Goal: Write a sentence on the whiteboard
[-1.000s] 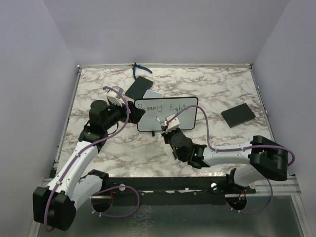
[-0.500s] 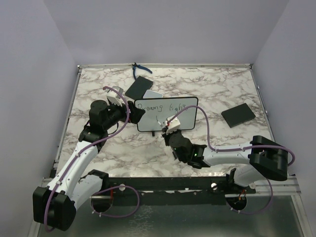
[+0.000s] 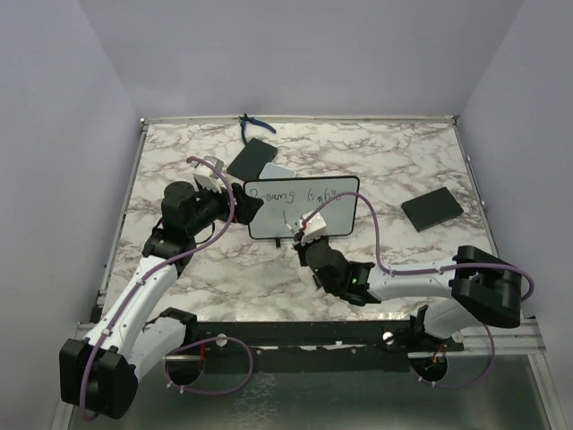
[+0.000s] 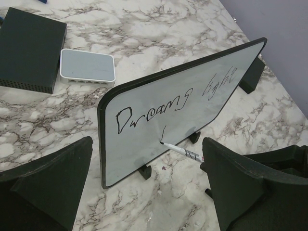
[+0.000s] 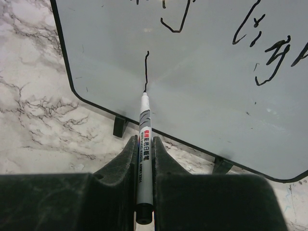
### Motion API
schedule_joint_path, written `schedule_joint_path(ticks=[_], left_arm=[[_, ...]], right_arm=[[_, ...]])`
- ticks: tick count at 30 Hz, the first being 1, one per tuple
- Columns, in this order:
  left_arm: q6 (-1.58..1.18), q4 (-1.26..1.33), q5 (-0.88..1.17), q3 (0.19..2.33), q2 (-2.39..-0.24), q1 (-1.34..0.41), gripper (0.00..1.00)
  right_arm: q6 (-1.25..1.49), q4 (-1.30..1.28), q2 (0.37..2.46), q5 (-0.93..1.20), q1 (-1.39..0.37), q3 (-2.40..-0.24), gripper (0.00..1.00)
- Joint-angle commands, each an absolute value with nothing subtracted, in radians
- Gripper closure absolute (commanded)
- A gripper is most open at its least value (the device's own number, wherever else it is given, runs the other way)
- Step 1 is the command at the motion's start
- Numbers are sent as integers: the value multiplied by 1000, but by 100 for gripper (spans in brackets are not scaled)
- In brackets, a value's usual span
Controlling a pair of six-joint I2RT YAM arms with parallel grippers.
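Note:
The whiteboard (image 3: 301,208) stands upright on its little black feet at mid-table. On it the sentence (image 4: 159,108) reads "Dreams light" in one line, with a short vertical stroke (image 5: 146,70) below the first word. My right gripper (image 5: 143,139) is shut on a white marker (image 5: 144,127), whose tip touches the board at the stroke's lower end. In the top view the right gripper (image 3: 309,226) sits just in front of the board's lower edge. My left gripper (image 4: 148,149) is open, its dark fingers (image 4: 53,183) wide apart just short of the board's left end.
A black flat rectangle (image 3: 252,158) and a small grey-white pad (image 3: 277,170) lie behind the board's left end. Another black rectangle (image 3: 432,208) lies to the right. Blue-handled pliers (image 3: 251,128) rest by the back wall. Purple cables arch over both arms.
The marker tip has come down a little, leaving a short vertical stroke under the first word. The right gripper shifted slightly with it. The left arm has not moved.

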State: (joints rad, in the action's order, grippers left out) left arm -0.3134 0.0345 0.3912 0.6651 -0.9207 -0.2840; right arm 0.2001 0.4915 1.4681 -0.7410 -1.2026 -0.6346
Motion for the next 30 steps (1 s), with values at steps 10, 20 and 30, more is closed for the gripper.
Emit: schedule_joint_path(ticks=[10, 20, 30], left_arm=[[-302, 32, 382, 672, -904, -290, 4], [-303, 32, 382, 671, -904, -290, 3], [-304, 32, 383, 671, -904, -290, 4]], right_arm=[[122, 544, 1366, -797, -1243, -609, 99], [22, 642, 1394, -831, -1240, -635, 100], [19, 654, 1421, -800, -1213, -650, 99]])
